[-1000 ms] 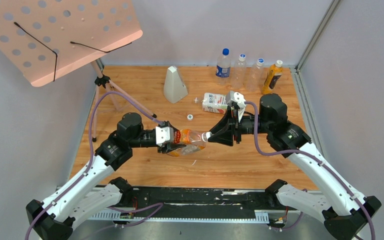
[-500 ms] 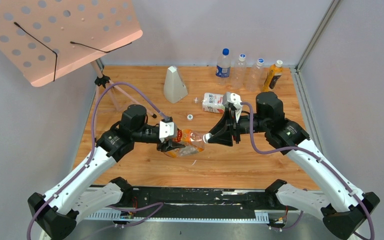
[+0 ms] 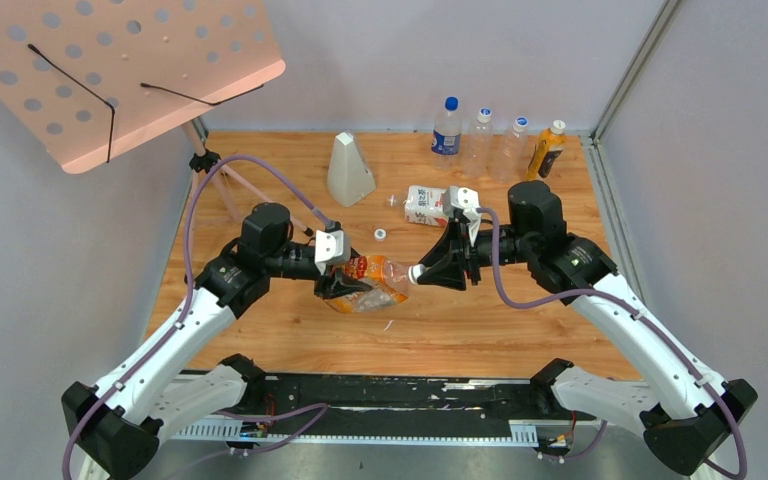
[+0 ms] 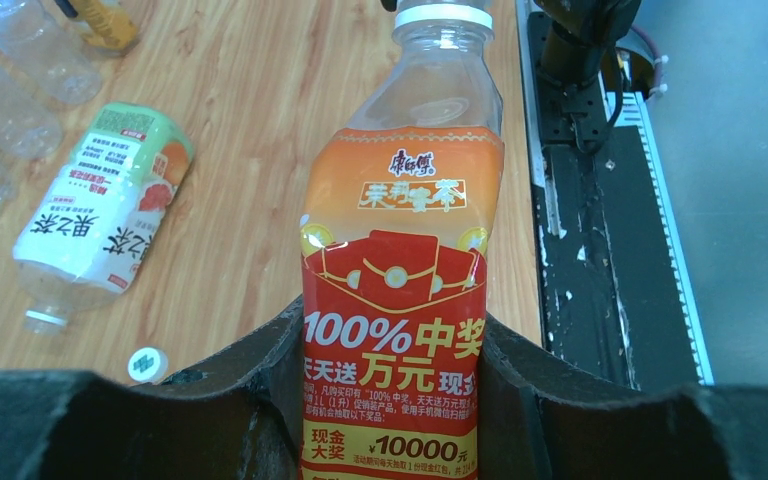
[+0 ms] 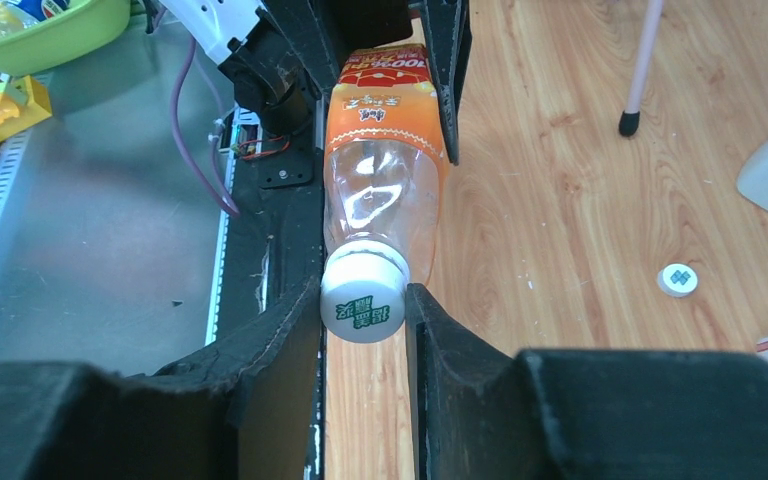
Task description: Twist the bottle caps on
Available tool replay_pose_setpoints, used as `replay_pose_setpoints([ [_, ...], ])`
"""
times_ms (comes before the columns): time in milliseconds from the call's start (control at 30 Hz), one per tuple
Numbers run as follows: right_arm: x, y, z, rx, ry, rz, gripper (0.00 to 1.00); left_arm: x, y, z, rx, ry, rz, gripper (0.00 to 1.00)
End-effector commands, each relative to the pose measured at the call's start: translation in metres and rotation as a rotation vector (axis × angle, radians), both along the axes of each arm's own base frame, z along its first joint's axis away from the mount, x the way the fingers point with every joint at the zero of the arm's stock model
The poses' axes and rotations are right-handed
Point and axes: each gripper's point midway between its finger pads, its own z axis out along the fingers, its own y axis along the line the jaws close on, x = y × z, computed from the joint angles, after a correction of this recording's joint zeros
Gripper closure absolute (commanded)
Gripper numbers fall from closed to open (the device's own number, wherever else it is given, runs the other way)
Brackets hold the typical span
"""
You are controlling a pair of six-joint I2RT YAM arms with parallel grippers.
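Observation:
My left gripper (image 3: pixel 345 281) is shut on the smaller orange-labelled bottle (image 3: pixel 372 281) and holds it level above the table, neck pointing right. In the left wrist view the jaws (image 4: pixel 390 345) press both sides of its label (image 4: pixel 395 290). A white cap (image 5: pixel 363 302) sits on the bottle's mouth. My right gripper (image 5: pixel 363 312) is shut on this cap, fingers touching both sides; it also shows in the top view (image 3: pixel 422 272). The larger bottle (image 3: pixel 428 205) with the green-white-orange label lies uncapped on the table behind. The second white cap (image 3: pixel 381 235) lies loose beside it.
Several bottles stand at the back edge: a blue-labelled one (image 3: pixel 446 127), two clear ones (image 3: pixel 478 142), an orange juice one (image 3: pixel 548 148). A white cone-shaped object (image 3: pixel 349 170) stands at the back left. A pink music stand (image 3: pixel 110 70) overhangs the left corner.

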Motion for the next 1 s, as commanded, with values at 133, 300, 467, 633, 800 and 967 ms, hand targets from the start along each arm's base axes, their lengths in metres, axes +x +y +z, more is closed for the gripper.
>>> replay_pose_setpoints([
  [133, 0.004, 0.013, 0.013, 0.041, -0.139, 0.091, 1.00, -0.008, -0.010, 0.055, -0.267, -0.054, -0.036, 1.00],
  [300, 0.003, 0.017, 0.019, 0.063, -0.212, 0.154, 1.00, -0.008, -0.006, 0.063, -0.305, -0.038, -0.056, 1.00],
  [467, -0.004, 0.016, 0.033, 0.116, -0.297, 0.247, 1.00, -0.013, -0.004, 0.067, -0.310, -0.008, -0.116, 1.00],
  [633, -0.010, 0.017, 0.040, 0.147, -0.341, 0.323, 1.00, -0.015, -0.003, 0.072, -0.340, -0.011, -0.136, 1.00],
  [800, -0.013, 0.017, 0.043, 0.145, -0.367, 0.381, 1.00, -0.018, -0.003, 0.079, -0.347, -0.013, -0.173, 1.00],
  [967, -0.016, 0.016, 0.043, 0.145, -0.376, 0.429, 1.00, -0.016, -0.006, 0.078, -0.335, 0.057, -0.205, 1.00],
])
